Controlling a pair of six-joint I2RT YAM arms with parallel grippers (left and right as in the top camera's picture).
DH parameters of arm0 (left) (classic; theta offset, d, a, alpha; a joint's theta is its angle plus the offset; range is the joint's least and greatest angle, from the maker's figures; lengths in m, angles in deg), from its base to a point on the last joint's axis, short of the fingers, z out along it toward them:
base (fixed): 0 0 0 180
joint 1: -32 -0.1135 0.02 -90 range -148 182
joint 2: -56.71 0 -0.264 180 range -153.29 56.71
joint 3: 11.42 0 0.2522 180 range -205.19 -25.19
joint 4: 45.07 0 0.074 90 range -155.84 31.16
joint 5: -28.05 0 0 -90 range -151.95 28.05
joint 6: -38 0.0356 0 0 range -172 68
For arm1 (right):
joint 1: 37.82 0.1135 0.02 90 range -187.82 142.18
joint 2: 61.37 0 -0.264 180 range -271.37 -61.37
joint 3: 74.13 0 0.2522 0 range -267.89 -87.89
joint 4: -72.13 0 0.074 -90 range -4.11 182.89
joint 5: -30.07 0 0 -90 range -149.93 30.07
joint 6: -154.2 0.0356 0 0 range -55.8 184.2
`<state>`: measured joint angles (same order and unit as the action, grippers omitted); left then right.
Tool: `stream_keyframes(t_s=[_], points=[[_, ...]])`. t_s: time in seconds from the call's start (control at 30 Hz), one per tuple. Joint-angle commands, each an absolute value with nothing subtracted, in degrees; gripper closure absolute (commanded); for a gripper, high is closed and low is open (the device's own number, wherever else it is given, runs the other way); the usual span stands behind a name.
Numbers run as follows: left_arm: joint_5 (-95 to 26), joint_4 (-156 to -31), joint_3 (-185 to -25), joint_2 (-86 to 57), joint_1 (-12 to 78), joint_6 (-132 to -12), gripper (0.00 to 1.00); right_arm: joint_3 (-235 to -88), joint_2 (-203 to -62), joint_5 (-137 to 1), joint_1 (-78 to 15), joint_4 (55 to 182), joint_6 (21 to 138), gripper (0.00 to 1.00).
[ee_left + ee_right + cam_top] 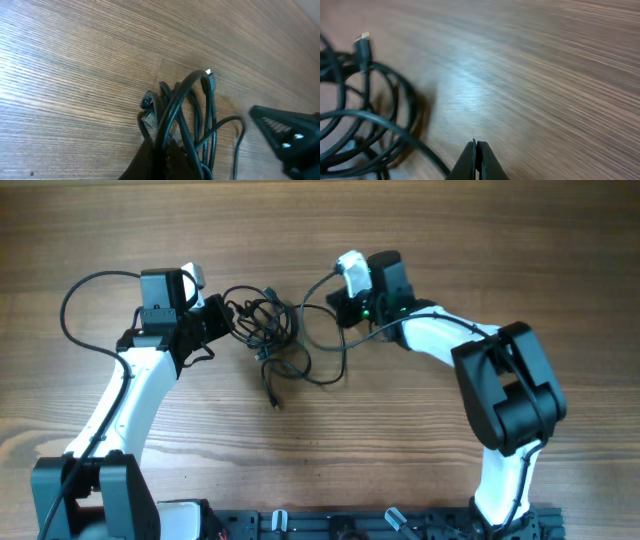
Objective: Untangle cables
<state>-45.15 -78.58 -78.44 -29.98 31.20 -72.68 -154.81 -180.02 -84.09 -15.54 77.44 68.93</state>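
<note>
While the cables (265, 325) lie knotted in one clump on the tabletop (400, 440), between the two arms and nearer the left one, no cord is free yet. One loose strand trails toward the near edge and ends in a plug (275, 402). A wide loop sags out to the right.

At the clump's left edge, the left claw (215, 320) pinches several cords; in its wrist view they fan up out of the dark fingertips (150, 161). Just beside the loop's upper strand, the right claw (337, 308) is pressed together. No cord shows between its tips; one runs past just to their left.

Step in hand, as I read it: left anchors the clump, right is after a strand to draw out. Early in the job; the knot is intact. Next move calls for the right claw to spread, straddle a single cord of the loop, close, and pull gently away from the left so the clump loosens rather than tightens.

Views:
- Overhead alone gives the whole layout and the trailing plug.
- Left wrist alone shows the crossings close up, with a whitish-tipped plug (208, 75) atop the bundle.
- Right wrist alone shows the right tips meeting empty.
</note>
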Motion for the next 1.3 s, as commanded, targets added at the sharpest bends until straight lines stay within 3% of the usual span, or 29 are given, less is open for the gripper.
stream_keyframes(t_s=[0.0,0.17,0.27,0.37,0.43,0.5,0.9,0.93,1.0,1.07,1.1,1.27], points=[[-49.89,-79.26,-79.29,-30.38,31.02,-74.98,0.96,-155.68,-172.55,-85.95,-20.15,79.08,75.42,0.96],[-50.7,-79.46,-79.29,-30.38,31.02,-75.2,0.96,-155.66,-164.85,-86.8,-26.35,87.8,76.45,0.96],[-50.42,-79.44,-79.29,-30.38,31.04,-75.63,0.96,-155.57,-165.03,-94.49,-27.25,90.56,71.25,0.92],[-50.42,-79.44,-79.29,-30.38,31.04,-75.63,0.96,-154.83,-166.43,-95.39,-25.24,91.15,67.25,0.71],[-50.44,-79.44,-79.29,-30.38,31.04,-75.61,0.96,-154.83,-168.9,-95.35,-22.66,90.32,65.69,0.46],[-50.44,-79.44,-79.29,-30.38,31.04,-75.61,0.96,-154.83,-170.82,-94.41,-20.69,88.87,65.67,0.3],[-50.44,-79.41,-79.31,-30.38,31.04,-75.61,0.96,-154.83,-183.89,-80.31,-12.91,74.73,65.8,0.04],[-50.44,-79.41,-79.29,-30.38,31.04,-75.61,0.96,-154.83,-184.92,-80.33,-12.91,74.73,65.8,0.05],[-50.44,-79.35,-79.29,-30.38,31.04,-75.61,0.96,-154.83,-188.31,-80.29,-12.91,75.06,65.78,0.23],[-50.44,-79.37,-79.31,-30.38,31.04,-75.61,0.96,-154.83,-189.47,-80.29,-12.93,75.15,65.91,0.65],[-50.44,-79.37,-79.29,-30.38,31.04,-75.61,0.96,-154.83,-189.49,-80.26,-12.93,75.19,65.91,0.92],[-50.46,-79.39,-79.29,-30.38,31.04,-75.59,0.96,-154.85,-188.63,-82.03,-13.2,75.24,67.51,0.96]])
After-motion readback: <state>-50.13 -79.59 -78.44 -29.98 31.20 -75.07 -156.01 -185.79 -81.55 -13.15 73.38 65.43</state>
